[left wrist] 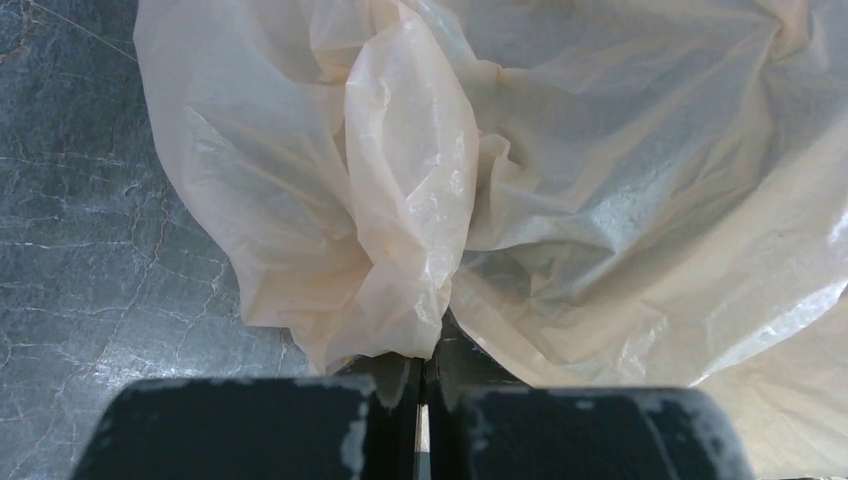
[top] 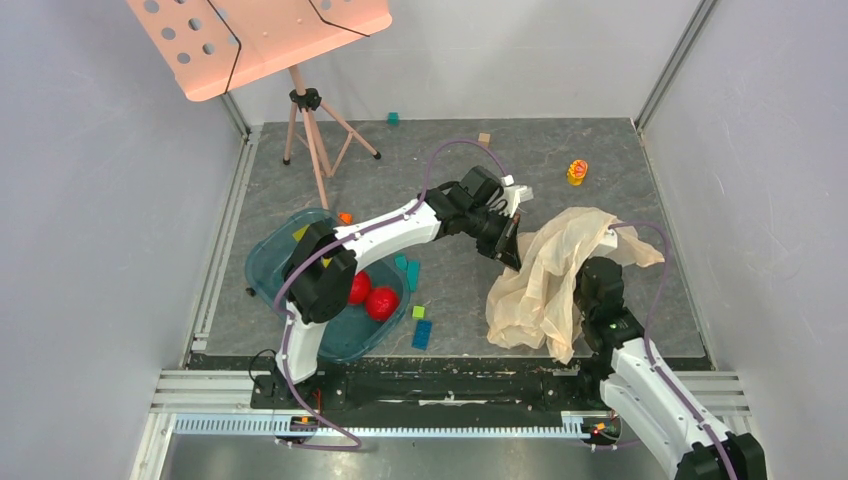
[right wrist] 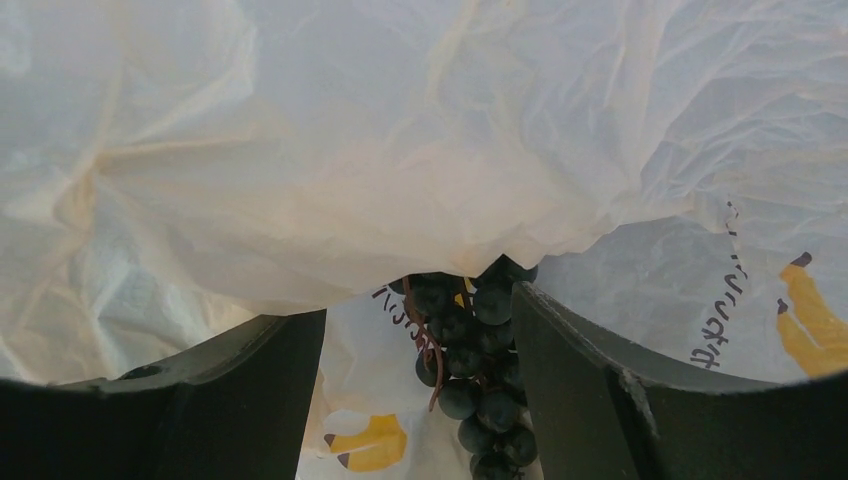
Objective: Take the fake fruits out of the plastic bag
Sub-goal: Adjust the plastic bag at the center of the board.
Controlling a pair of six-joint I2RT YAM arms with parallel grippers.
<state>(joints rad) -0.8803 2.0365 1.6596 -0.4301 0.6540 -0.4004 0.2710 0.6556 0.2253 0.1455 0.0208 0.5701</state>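
Near the left edge of the surface, close to the near edge, stands a teal tray w/ two red apples in it, touching each other. Just right of the tray lie small blue and green blocks. The left arm reaches across to the middle, and the left claw is closed tight on a fold of the bag, at the bag's left side. The bag is crumpled in the near right part of the surface, partly lifted. The right claw is under the plastic, jaws wide apart, gripping nothing. The dark grapes are btw. its fingers, inside the bag. Whether the right finger touches them, I cannot tell. A yellow toy sits near the far right corner.
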